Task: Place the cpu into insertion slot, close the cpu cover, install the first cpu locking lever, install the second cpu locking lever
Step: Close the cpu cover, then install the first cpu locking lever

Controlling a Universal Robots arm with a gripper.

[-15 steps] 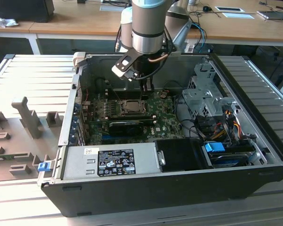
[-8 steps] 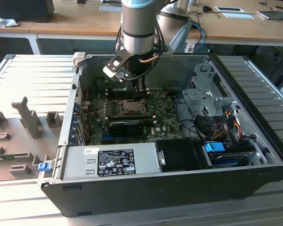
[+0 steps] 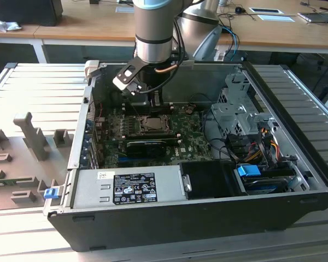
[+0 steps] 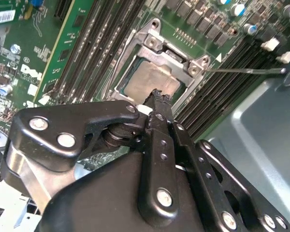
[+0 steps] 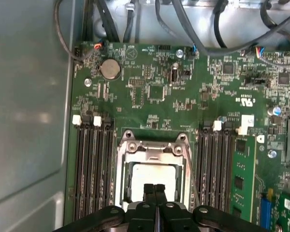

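Holds the gripper (image 5: 154,189) pinched together on nothing, tips poised low over the near rim of the insertion slot (image 5: 123,187). Finds the cpu (image 5: 152,175) directly below and just ahead of those tips, seated flat in the slot, the cpu cover (image 5: 152,149) lowered as a frame around its face. Shows one locking lever (image 4: 246,70) jutting sideways, off to one side of the tips and seemingly unlatched; contact with the cover impossible to tell.
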